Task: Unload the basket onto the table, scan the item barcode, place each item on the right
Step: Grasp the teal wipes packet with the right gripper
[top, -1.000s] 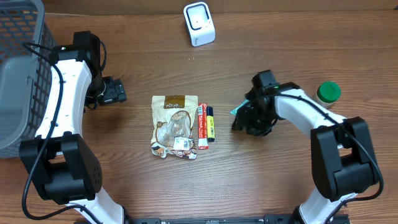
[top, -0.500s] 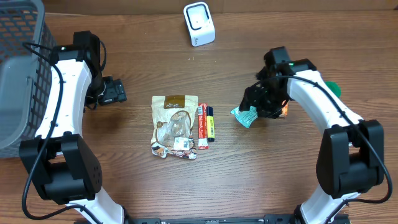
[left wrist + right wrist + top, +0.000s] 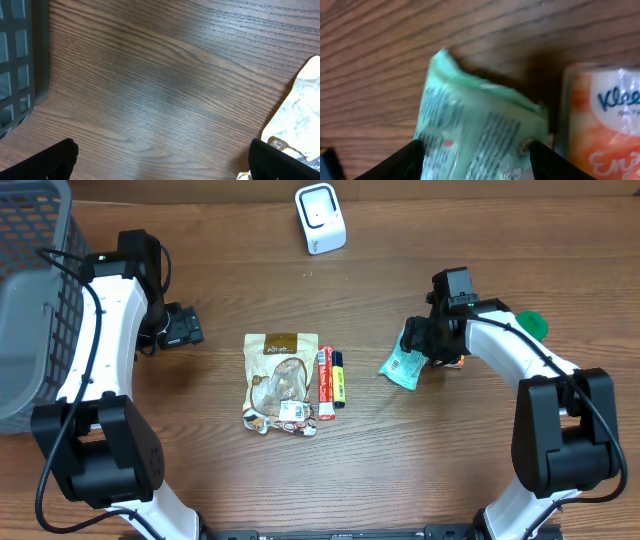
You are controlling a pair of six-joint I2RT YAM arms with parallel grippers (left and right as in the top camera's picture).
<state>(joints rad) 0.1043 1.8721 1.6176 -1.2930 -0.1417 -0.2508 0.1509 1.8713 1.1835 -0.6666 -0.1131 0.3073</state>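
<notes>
On the wooden worktop [image 3: 450,470], the left claw [image 3: 162,155] gapes empty; the right claw [image 3: 477,150] straddles a green packet [image 3: 465,115], grip unclear.

The table [image 3: 150,90] is matt grained wood, the green packet [image 3: 470,135] glossy plastic.

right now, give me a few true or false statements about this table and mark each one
1. The white scanner stands at the far edge of the table, apart from both arms. True.
2. The left end effector is holding the snack bag. False: it is open and empty, and the bag lies flat mid-table.
3. The green packet sits between the fingers of the right end effector. True.
4. The kleenex pack is in the basket. False: it lies on the table right beside the green packet.
5. The red tube lies alongside the snack bag. True.
</notes>
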